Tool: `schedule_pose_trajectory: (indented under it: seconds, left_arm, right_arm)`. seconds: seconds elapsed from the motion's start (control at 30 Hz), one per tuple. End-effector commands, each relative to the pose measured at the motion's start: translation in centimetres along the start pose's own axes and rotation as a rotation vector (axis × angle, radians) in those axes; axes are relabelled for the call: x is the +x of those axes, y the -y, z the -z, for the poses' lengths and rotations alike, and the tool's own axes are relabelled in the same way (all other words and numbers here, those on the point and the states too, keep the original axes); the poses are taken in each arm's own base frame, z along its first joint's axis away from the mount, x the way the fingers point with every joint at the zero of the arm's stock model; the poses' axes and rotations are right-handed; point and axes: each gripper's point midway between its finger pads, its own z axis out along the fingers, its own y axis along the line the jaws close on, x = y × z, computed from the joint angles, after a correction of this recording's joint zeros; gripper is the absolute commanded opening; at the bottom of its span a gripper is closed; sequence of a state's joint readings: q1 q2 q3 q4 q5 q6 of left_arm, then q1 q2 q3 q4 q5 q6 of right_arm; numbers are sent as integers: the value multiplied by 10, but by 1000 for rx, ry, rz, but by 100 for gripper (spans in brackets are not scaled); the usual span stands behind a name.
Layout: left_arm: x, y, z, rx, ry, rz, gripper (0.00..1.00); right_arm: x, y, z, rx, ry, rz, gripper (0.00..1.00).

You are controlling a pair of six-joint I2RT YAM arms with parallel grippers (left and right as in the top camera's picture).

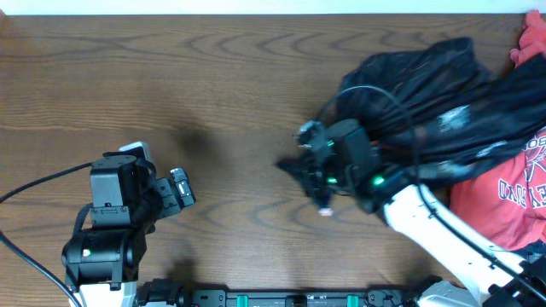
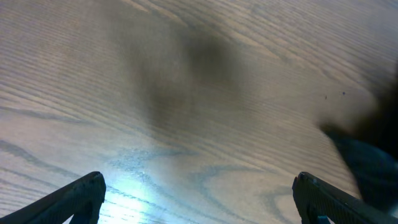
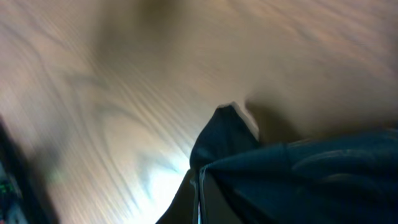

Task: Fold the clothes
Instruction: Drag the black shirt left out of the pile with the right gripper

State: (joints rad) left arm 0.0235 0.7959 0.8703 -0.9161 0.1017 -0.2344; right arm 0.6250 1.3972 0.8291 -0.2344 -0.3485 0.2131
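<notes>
The black jersey (image 1: 426, 94) lay heaped toward the far right corner of the desk (image 1: 213, 85), one edge drawn out toward the middle. The right hand (image 1: 311, 170) was clamped shut on that edge, and from its wrist view a wide stretch of dark cloth (image 3: 249, 168) showed, rising to a peak at the pinch. The left hand (image 1: 179, 189) hung fully open over bare wood near the near left corner, holding nothing and well apart from the cloth.

From where I stood, the thin grip looked like the weak spot: slick sports fabric caught by so little could slide free as soon as the weight of the heap pulled against it. The heap also rested against a red garment (image 1: 512, 183) at the right edge, so a drag across the desk might bring that along or catch on it. The arm's cable (image 1: 380, 92) looped over the bundle and could snag. With one hand on it, the jersey would likely bunch up and not spread flat
</notes>
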Motion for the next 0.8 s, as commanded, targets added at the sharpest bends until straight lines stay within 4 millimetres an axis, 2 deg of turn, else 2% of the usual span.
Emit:
schedule_pose_trajectory:
  seconds: [0.0, 0.07, 0.13, 0.17, 0.2, 0.23, 0.27, 0.4, 0.5, 0.57, 0.7, 0.77]
  left_arm:
    - [-5, 2, 4, 6, 15, -10, 98]
    - [-5, 2, 4, 6, 15, -10, 98]
    - [-5, 2, 4, 6, 15, -10, 98]
    - [-5, 2, 4, 6, 15, -10, 98]
    - [-5, 2, 4, 6, 15, -9, 98]
    - [-5, 2, 4, 7, 16, -10, 98]
    - [-6, 2, 4, 7, 18, -10, 98]
    - [-6, 2, 4, 8, 18, -9, 98]
    - [-5, 6, 4, 33, 11, 57, 98]
    - [-4, 19, 3, 103, -13, 148, 98]
    - [6, 45, -4, 242, -121, 238, 98]
    - [15, 50, -13, 260, -196, 289, 98]
  right_arm:
    - [-16, -34, -14, -26, 77, 13, 1]
    - [-30, -53, -20, -48, 150, 62, 1]
    - [-36, -60, -26, -41, 187, 85, 5]
    - [-36, -57, -27, -23, 189, 84, 21]
    - [-36, -53, -28, 1, 186, 81, 61]
    - [-35, -47, -28, 26, 181, 79, 94]
    - [-34, -38, -27, 61, 172, 82, 99]
    - [-34, 12, -4, 259, 127, 20, 99]
    - [-34, 48, 29, 399, 91, -46, 99]
    - [-31, 69, 55, 459, 65, -102, 99]
    - [-20, 92, 90, 524, 48, -177, 99]
    - [-14, 102, 105, 555, 40, -210, 99]
